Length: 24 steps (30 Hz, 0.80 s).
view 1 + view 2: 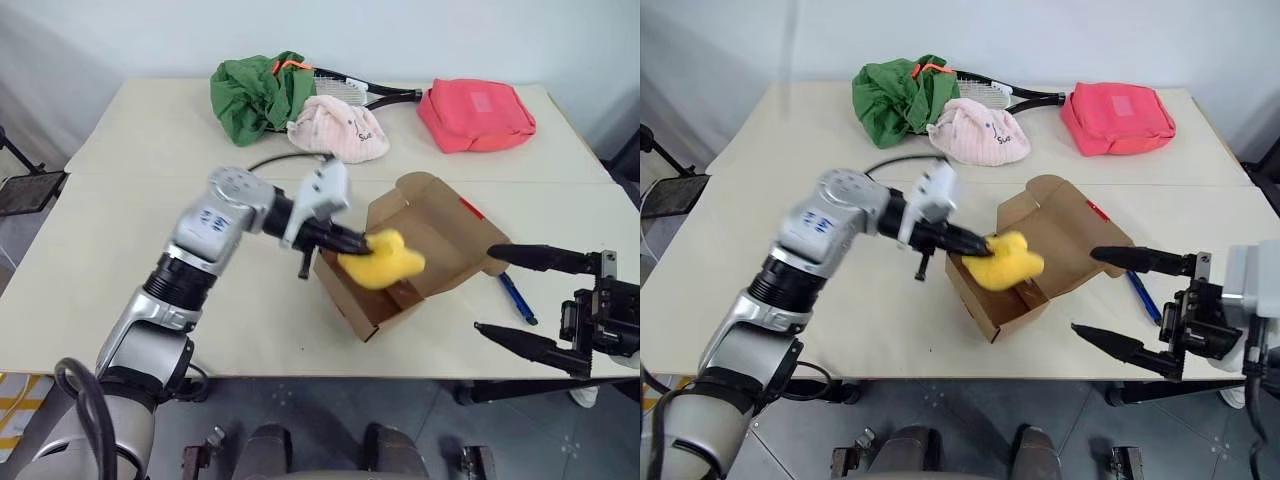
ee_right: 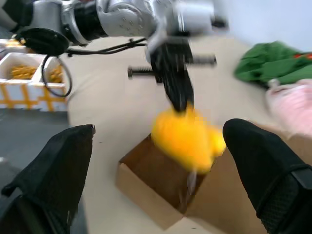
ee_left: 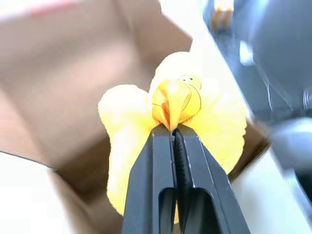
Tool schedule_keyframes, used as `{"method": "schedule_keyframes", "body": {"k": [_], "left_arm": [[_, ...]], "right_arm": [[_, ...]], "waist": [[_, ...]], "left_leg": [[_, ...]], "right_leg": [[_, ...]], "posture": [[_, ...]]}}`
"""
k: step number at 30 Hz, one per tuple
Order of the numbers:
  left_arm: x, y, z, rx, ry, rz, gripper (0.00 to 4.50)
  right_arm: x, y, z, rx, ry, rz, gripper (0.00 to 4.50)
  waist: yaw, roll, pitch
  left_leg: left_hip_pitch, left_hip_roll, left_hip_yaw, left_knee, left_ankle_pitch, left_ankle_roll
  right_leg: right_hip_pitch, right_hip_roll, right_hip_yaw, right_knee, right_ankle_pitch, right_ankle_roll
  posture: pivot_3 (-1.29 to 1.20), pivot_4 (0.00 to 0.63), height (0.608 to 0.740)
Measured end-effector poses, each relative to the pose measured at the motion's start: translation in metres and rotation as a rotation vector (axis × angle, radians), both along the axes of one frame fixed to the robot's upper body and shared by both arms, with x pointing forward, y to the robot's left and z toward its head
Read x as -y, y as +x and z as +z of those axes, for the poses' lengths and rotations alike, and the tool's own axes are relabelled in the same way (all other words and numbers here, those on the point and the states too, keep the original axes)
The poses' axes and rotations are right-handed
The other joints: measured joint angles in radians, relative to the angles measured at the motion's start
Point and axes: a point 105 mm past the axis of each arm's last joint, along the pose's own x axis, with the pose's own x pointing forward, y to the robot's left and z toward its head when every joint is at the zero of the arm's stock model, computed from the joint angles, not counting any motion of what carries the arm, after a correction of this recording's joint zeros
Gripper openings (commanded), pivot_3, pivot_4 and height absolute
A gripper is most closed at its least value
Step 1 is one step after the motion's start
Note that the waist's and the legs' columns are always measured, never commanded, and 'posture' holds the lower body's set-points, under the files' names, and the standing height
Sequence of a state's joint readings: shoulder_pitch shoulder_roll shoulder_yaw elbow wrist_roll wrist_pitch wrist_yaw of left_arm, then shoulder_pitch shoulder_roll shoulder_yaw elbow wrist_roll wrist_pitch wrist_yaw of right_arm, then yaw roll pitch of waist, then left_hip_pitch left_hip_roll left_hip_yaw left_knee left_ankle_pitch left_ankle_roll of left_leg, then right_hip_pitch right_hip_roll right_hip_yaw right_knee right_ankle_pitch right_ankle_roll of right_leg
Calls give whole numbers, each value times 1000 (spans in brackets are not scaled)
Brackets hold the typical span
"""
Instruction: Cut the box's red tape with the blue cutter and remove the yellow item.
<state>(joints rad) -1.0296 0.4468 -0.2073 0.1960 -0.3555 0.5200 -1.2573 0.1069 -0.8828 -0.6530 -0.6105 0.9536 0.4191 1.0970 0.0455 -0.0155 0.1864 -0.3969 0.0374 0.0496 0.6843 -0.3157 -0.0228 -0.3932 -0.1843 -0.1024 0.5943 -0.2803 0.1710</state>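
Your table point(image 1: 130, 300) carries the whole job, and the clutter you don't need sits along its far edge: a green cloth point(image 1: 255, 92), a racket point(image 1: 372, 95), a pink cap point(image 1: 338, 128) and a red pouch point(image 1: 474, 115). That leaves the near half free for the work.

The box point(image 1: 425, 245) stands in the middle of the near half with its flaps thrown wide. A scrap of red tape point(image 1: 471, 208) shows on one flap edge, so I judge the cut done and the lid out of your way for a straight lift.

Your left gripper point(image 1: 358, 241) reaches in from the left, roughly level, its fingers point(image 3: 161, 165) clamped together on a fold of the yellow item point(image 1: 383, 262). A pinch on a fold suits something this soft. The item hangs at the fingertips just above the box mouth, over the near wall, not yet clear of the box.

Your right gripper point(image 1: 500, 290) waits just right of the box with its fingers spread wide and nothing between them. It looks placed to steady the box or take a handover if you need one.

The cutter point(image 1: 517, 297) lies flat on the table right of the box, between those open fingers as seen from above, and nothing grips it.
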Motion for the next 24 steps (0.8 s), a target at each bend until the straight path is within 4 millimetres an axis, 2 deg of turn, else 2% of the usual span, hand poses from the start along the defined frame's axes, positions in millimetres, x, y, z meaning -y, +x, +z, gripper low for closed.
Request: {"method": "schedule_keyframes", "body": {"k": [3,5,6,8,10,13,15,17,18,21,24], "left_arm": [[-26,-2,38,-68,-251,12,20],[-51,1,44,-72,-311,90,20],[-67,3,40,-68,-325,158,20],[-109,8,17,-85,-354,338,20],[-153,7,-15,-118,-362,537,20],[-208,-12,-58,-96,-307,779,20],[-231,-28,-79,-87,-272,893,20],[-249,-44,-93,-60,-228,983,20],[-258,-50,-100,-50,-208,1033,230],[-274,-61,-112,-50,-211,1153,1007],[-273,-63,-107,-17,-224,1176,2017]], "right_arm": [[-2,7,-4,-7,27,14,4500],[-7,9,-6,-2,39,38,4500],[-11,10,-6,-2,48,58,4500],[-20,11,-6,7,75,103,4500],[-31,11,-8,7,107,153,4500],[-48,11,-11,10,148,238,4500],[-56,12,-15,10,158,277,4500],[-62,13,-17,32,162,309,4500],[-62,15,-21,35,158,317,4500],[-60,24,-42,9,96,342,4500],[-53,30,-49,20,63,343,4500]], "waist": [[-6,0,0],[-13,0,0],[-21,0,0],[-34,1,-1],[-46,1,0],[-49,-1,0],[-39,-2,0],[-25,-3,-1],[-22,-3,-1],[-11,-4,-1],[-13,-4,-1]], "left_leg": [[0,0,0,0,0,0],[1,0,0,-1,0,0],[3,0,0,-2,0,0],[7,0,1,-5,0,0],[7,1,0,-6,0,-1],[7,1,0,-4,-2,-3],[6,1,0,-3,-2,-2],[7,1,0,-2,-3,-2],[7,1,1,-2,-3,-2],[7,1,0,-2,-3,-1],[7,1,1,-2,-3,-2]], "right_leg": [[0,0,0,0,0,0],[0,0,0,1,0,0],[1,0,0,1,0,0],[1,0,0,2,0,0],[1,0,-1,4,0,0],[1,0,-1,4,0,0],[1,0,-1,4,0,0],[2,0,-1,1,0,0],[3,0,-1,1,0,0],[3,0,-1,0,0,0],[3,0,-1,1,0,0]], "posture": [[0,150,740],[0,150,740],[0,150,740],[0,150,740],[0,150,740],[0,150,740],[0,150,740],[0,150,740],[0,150,740],[0,150,740],[0,150,740]]}}
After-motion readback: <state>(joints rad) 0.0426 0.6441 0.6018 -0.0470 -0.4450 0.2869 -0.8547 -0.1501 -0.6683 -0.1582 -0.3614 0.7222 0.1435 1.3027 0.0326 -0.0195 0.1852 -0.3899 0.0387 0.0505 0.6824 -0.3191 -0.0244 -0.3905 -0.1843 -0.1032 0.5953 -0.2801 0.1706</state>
